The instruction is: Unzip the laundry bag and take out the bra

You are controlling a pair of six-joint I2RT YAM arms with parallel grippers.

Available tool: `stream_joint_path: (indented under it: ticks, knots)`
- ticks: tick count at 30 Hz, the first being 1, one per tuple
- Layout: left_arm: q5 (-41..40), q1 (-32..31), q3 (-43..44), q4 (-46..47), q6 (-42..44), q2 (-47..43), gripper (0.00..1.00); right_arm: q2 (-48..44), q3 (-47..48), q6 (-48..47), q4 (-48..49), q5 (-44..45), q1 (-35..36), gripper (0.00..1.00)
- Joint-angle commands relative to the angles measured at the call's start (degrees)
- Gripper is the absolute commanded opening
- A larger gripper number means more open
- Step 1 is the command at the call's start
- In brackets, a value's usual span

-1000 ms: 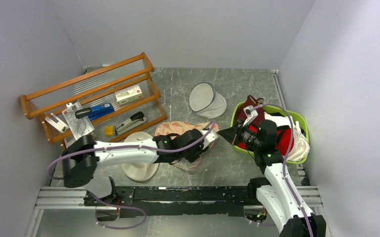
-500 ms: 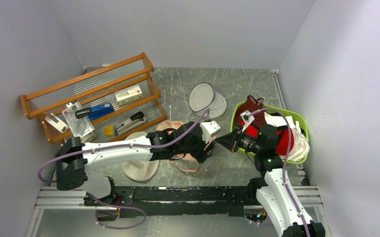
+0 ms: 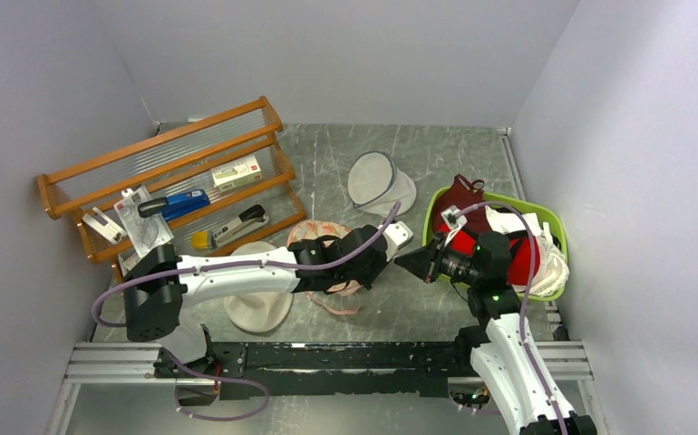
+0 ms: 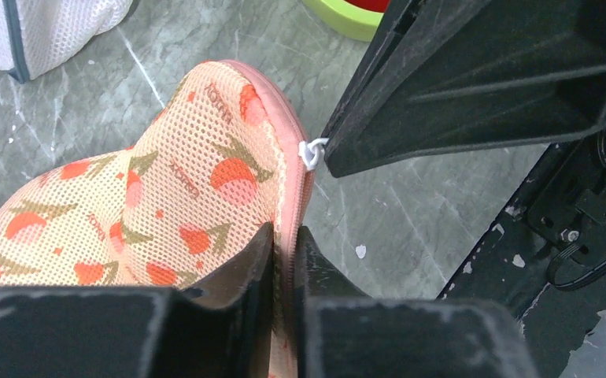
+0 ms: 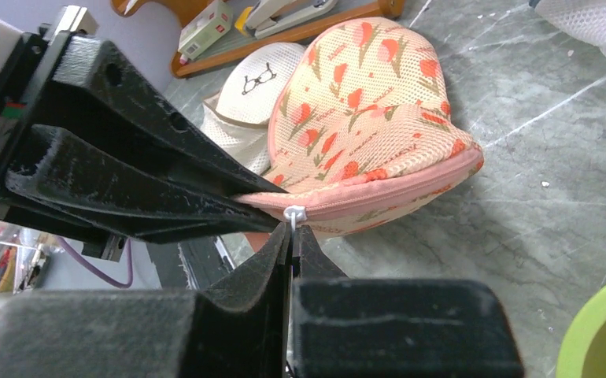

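Left wrist view: the left gripper (image 4: pixel 284 236) has its jaws clamped on the pink zipper rim (image 4: pixel 301 189) of the laundry bag (image 4: pixel 166 181), with only the thickness of the rim between the black fingers. Just beyond, the tip of the right gripper (image 5: pixel 292 232) meets the same rim; its jaws are pressed together on the small white zipper pull (image 4: pixel 311 153). The bag is padded open-weave mesh, pale pink with red-orange fruit and green-leaf motifs. Small lettering is printed among the motifs, too fine to read.

Right wrist view: the zip is closed along the visible edge and the contents are hidden. Behind lies a domed cream mesh bag (image 5: pixel 241 94) bearing a black glasses mark (image 5: pixel 260 77).

Top external view: the laundry bag is held up above the grey marbled table (image 3: pixel 436 163) beneath the left gripper, near a slatted wooden rack (image 3: pixel 159 149) and a green basket (image 3: pixel 545 222).
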Motion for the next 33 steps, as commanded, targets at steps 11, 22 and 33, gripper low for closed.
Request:
stream_joint_path:
  ticks: [11, 22, 33]
  knots:
    - [-3.78, 0.10, -7.95, -3.21, -0.76, -13.39, 0.07, 10.78, -1.46, 1.00, 7.39, 8.13, 0.00, 0.00]
    - [7.71, 0.01, -13.89, 2.97, 1.90, -19.46, 0.07, 27.66, -1.44, 5.32, 22.99, 7.59, 0.19, 0.00]
    - [9.14, 0.01, -11.37, 2.10, 1.44, -14.71, 0.54, 18.92, 0.89, 0.93, 9.86, 11.75, 0.22, 0.06]
